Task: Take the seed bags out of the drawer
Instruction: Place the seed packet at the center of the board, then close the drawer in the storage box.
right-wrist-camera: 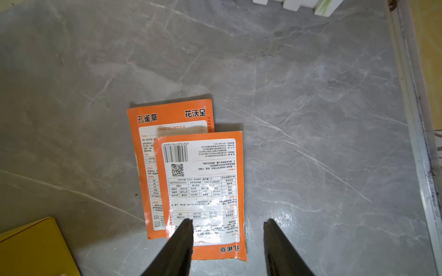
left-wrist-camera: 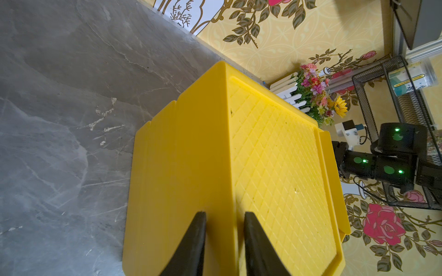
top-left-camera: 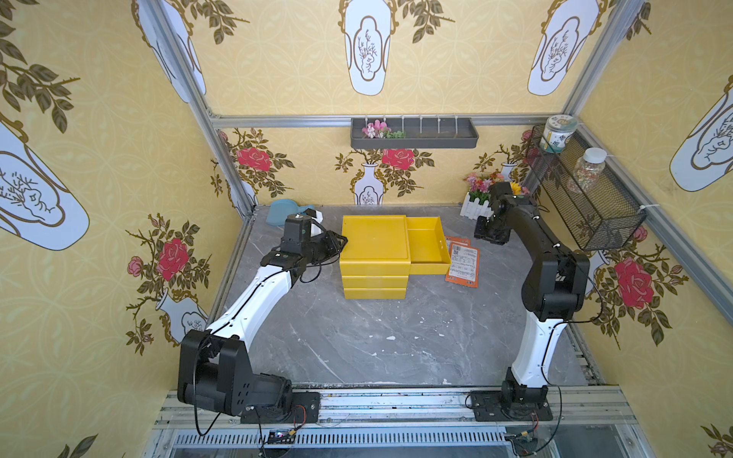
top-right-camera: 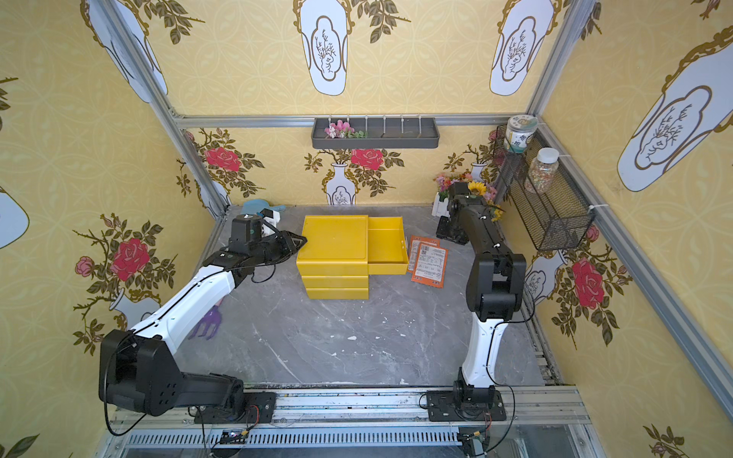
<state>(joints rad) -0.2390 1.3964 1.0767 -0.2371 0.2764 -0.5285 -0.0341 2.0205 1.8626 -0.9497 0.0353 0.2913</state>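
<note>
left tool (left-wrist-camera: 224, 213): jaws narrowly apart astride top left edge of yellow cabinet (top-left-camera: 375, 242), clamped or not cannot be told | right tool (right-wrist-camera: 228, 221): jaws well apart, holding nothing, above seed bags (right-wrist-camera: 198, 179) | seed bags: two, overlapping, flat on desk (top-left-camera: 396, 337) just right of pulled-out top drawer (top-left-camera: 426, 246)
</note>
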